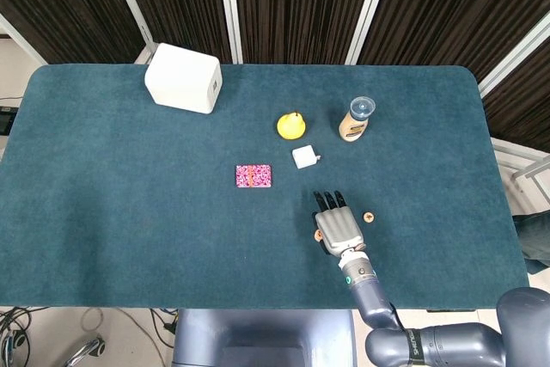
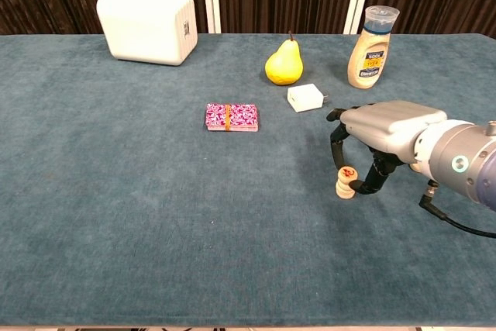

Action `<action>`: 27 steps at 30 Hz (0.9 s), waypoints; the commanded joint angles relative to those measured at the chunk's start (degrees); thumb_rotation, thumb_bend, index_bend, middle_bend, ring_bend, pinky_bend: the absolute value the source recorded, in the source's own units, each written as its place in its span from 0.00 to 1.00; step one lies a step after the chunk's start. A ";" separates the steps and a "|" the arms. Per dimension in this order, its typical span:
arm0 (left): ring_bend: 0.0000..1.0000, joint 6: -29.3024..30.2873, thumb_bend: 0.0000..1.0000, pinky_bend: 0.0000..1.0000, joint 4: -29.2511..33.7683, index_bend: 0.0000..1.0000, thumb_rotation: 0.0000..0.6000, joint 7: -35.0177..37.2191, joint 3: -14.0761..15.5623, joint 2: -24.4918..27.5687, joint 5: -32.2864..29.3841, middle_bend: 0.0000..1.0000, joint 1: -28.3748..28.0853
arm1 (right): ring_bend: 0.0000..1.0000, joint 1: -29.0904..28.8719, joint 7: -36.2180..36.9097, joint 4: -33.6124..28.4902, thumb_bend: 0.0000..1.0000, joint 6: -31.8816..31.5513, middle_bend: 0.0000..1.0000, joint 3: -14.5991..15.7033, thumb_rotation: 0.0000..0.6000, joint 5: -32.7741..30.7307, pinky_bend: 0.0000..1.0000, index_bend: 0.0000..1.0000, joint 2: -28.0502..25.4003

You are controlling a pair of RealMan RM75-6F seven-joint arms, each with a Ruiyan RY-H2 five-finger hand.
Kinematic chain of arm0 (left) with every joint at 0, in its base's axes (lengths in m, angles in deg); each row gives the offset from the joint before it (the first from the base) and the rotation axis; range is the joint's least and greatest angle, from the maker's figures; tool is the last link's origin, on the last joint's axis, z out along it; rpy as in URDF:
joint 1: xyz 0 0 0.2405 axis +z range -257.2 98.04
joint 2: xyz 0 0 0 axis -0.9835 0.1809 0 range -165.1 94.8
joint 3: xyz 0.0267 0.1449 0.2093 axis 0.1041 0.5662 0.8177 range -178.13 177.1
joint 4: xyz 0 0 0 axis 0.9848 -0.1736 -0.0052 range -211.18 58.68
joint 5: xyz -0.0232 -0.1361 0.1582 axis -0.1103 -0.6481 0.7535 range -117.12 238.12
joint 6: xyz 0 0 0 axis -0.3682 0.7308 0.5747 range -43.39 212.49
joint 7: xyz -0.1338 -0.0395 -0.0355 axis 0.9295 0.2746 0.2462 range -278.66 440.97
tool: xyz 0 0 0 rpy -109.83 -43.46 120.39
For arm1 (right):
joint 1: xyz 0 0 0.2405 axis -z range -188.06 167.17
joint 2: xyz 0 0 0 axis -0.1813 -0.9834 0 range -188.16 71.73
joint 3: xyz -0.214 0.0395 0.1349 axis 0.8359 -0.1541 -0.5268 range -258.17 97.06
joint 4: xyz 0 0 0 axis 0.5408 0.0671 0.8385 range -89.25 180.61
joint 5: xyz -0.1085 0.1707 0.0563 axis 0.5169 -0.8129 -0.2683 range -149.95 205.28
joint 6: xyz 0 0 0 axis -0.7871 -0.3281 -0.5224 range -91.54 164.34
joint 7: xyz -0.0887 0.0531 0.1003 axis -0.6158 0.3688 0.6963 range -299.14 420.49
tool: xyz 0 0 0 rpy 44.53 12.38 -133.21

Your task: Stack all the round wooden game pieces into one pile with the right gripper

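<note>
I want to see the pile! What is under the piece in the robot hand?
The right robot hand pinches a tilted piece with a red mark. Right under it a plain wooden piece stands on the table. Whether they touch is unclear, and fingers hide the far side.

A short pile of round wooden pieces (image 2: 344, 182), red-marked top, stands upright; another piece (image 1: 369, 217) lies apart.

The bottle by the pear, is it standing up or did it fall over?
Standing up. The bottle rests on its base, cap pointing upward, beside the pear.

Bare cloth left of the pile (image 2: 345, 184); charger (image 2: 305, 98) and bottle (image 2: 370, 48) behind.
</note>
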 commanded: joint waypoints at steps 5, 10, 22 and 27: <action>0.00 -0.08 0.09 0.05 0.02 0.00 1.00 -0.26 0.11 -0.10 0.16 0.00 -0.09 | 0.00 0.08 0.31 -0.24 0.40 0.06 0.00 0.32 1.00 0.12 0.00 0.48 -0.26; 0.00 0.04 0.09 0.05 0.06 0.00 1.00 -0.22 0.07 -0.07 0.10 0.00 -0.03 | 0.00 0.04 0.37 -0.40 0.40 -0.02 0.00 0.46 1.00 0.21 0.00 0.47 -0.33; 0.00 -0.05 0.09 0.05 0.01 0.00 1.00 -0.20 0.07 -0.08 0.04 0.00 -0.06 | 0.00 -0.09 0.35 -0.32 0.40 -0.20 0.00 0.63 1.00 0.10 0.00 0.45 -0.26; 0.00 -0.12 0.09 0.05 0.02 0.00 1.00 -0.31 0.11 -0.12 0.05 0.00 -0.10 | 0.00 -0.05 0.37 -0.38 0.40 -0.24 0.00 0.79 1.00 0.05 0.00 0.45 -0.41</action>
